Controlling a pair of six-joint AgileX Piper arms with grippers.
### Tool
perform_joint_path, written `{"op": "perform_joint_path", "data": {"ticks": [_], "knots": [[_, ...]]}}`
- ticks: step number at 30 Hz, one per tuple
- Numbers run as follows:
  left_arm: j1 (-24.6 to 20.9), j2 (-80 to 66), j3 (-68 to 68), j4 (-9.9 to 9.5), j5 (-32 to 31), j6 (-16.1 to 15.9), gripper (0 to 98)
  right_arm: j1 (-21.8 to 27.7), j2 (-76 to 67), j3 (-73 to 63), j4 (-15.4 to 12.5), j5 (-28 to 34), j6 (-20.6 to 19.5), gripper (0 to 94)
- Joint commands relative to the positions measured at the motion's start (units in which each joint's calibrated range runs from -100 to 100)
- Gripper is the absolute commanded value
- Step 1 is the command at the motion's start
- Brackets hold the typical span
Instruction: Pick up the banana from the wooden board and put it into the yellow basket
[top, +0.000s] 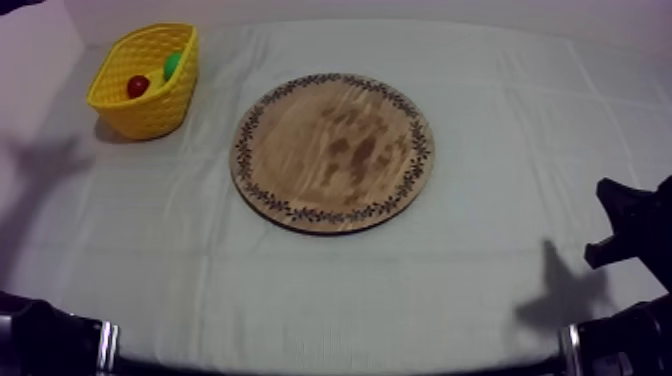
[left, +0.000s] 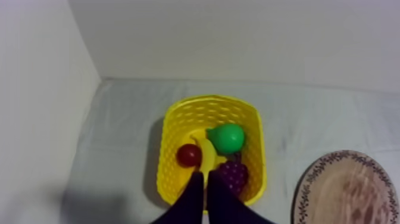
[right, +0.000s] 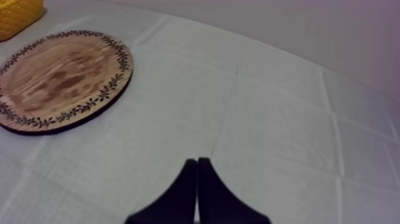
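With the banana (left: 207, 156) lying in the yellow basket (left: 174, 116) beside the pear (left: 227, 138), we judge the job done, so our left gripper (left: 203, 177), fingers pressed together on nothing like the right gripper (right: 197, 164), should draw back toward its rest place.

banana (left: 208, 156) partly hidden under pear (left: 227, 138), grapes (left: 233, 176)

One board (top: 333, 152), one basket (top: 150, 110), one banana (left: 208, 156), one pear (left: 227, 138), one grape bunch (left: 233, 174), one small red fruit (left: 189, 155)

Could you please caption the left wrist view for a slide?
Shut left end effector over yellow basket holding banana, pear, grapes and small red fruit.
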Motion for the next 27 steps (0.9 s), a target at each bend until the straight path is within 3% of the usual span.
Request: {"op": "perform_joint_path", "data": {"ticks": [1, 18, 22, 27], "knots": [[0.2, -11.8, 8.0, -0.14, -2.3, 0.8, 0.0, 0.0, 0.0, 0.0, 0.0, 0.0, 0.0, 0.3], [0.7, -49.3, 48.0, -0.34, -23.1, 0.3, 0.0, 0.0, 0.0, 0.0, 0.0, 0.0, 0.0, 0.3], [0.9, -56.1, 57.3, -2.31, -28.8, 3.4, 0.0, 0.0, 0.0, 0.0, 0.0, 0.0, 0.0, 0.3], [1.2, -62.5, 65.3, -3.21, -31.4, 4.3, 0.0, 0.0, 0.0, 0.0, 0.0, 0.0, 0.0, 0.3]]}}
